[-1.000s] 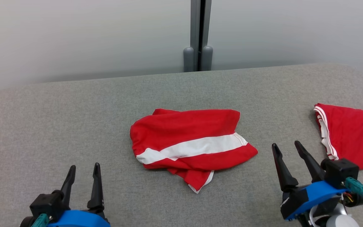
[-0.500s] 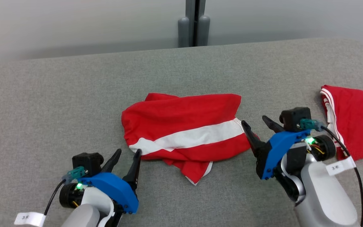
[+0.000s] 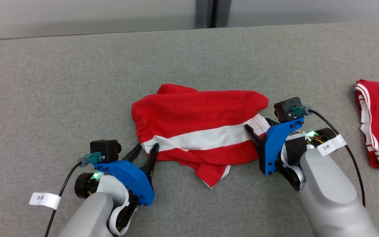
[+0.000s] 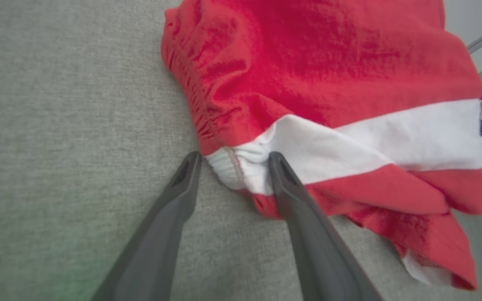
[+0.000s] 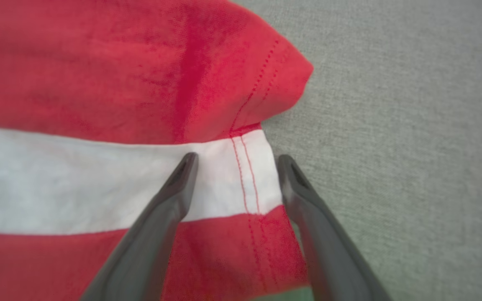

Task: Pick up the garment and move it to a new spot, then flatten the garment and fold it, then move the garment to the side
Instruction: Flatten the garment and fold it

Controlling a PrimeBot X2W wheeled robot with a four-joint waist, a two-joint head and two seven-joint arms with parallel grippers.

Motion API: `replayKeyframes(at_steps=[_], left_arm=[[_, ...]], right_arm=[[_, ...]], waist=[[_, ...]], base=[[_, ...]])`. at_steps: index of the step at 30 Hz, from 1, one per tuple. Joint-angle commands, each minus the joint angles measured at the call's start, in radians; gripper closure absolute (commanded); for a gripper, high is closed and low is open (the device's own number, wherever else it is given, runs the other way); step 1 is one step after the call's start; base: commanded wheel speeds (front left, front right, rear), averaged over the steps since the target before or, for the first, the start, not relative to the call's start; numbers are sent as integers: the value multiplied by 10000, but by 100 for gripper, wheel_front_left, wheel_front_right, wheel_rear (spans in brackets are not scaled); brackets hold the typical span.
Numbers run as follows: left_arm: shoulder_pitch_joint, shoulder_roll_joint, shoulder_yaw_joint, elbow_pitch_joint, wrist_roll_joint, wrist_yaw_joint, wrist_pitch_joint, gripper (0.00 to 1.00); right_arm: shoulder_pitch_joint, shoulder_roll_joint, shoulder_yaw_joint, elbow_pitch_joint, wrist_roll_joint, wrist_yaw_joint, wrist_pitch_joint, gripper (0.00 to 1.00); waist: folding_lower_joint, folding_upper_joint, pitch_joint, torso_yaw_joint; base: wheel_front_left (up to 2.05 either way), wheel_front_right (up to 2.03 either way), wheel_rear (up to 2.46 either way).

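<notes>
A crumpled red garment (image 3: 196,121) with a white stripe lies mid grey table (image 3: 44,82). The left gripper (image 3: 146,148) and right gripper (image 3: 259,126) straddle opposite edges, both wide open and holding nothing. Both should probably close on every layer before lifting.

Grey woven fabric surface (image 3: 77,82) spread across the whole foreground, lit evenly and softly, pale matte wall panels (image 3: 77,16) seen just behind the surface's far edge, a dark vertical strip (image 3: 209,13) set between the panels, above the middle of that edge
</notes>
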Motion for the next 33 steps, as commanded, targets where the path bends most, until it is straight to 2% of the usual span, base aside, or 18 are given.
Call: replayKeyframes(at_steps=[1,2,3,4,5,6,9,13,20,24,28,33], left_arm=[[-136,-50,-66,190,44,11,-2,86],[-201,-85,-96,252,39,-28,-13,100],[-250,-119,-145,309,37,-67,20,100],[-294,-152,-174,366,43,-88,21,100],[-337,-176,-190,419,49,-116,-2,100],[-372,-206,-210,473,51,-148,-26,100],[-449,-220,-203,441,114,-215,-283,100],[-422,-75,-78,-8,163,-274,-825,100],[-12,489,287,-2188,126,-141,-1311,100],[174,914,580,-3972,-177,-5,-892,100],[7,1425,892,-5536,-578,202,-27,100],[-548,1991,1265,-6620,-940,459,985,100]], right_arm=[[-262,-33,-20,282,-126,6,-74,0],[-345,-31,-14,492,-196,6,-85,0],[-385,-24,49,684,-242,6,-63,0],[-415,-22,103,879,-265,6,-62,8],[-463,-16,212,1006,-265,6,-114,68],[-490,-11,314,1123,-249,6,-137,100],[-587,-8,441,1250,15,6,-359,100],[-610,-2,432,782,425,6,-1031,100],[-7,-353,96,-1237,934,6,-1428,100],[524,-657,-363,-3060,1164,6,-1005,100],[968,-837,-925,-5050,1222,6,-309,100],[1109,-810,-1325,-6615,1335,6,604,100]], waist=[[-1,0,72,38],[-1,0,96,46],[-1,0,113,54],[-1,0,123,60],[-1,0,128,63],[-1,0,129,60],[-1,0,78,35],[-1,0,-191,-25],[-1,0,-944,-220],[-1,0,-1282,-311],[-1,0,-1395,-365],[-1,0,-1132,-498]], base=[[0,0,0],[0,0,0],[0,0,0],[0,0,0],[0,0,0],[0,0,0],[0,0,0],[0,0,0],[0,0,0],[0,0,0],[0,0,0],[0,0,0]])
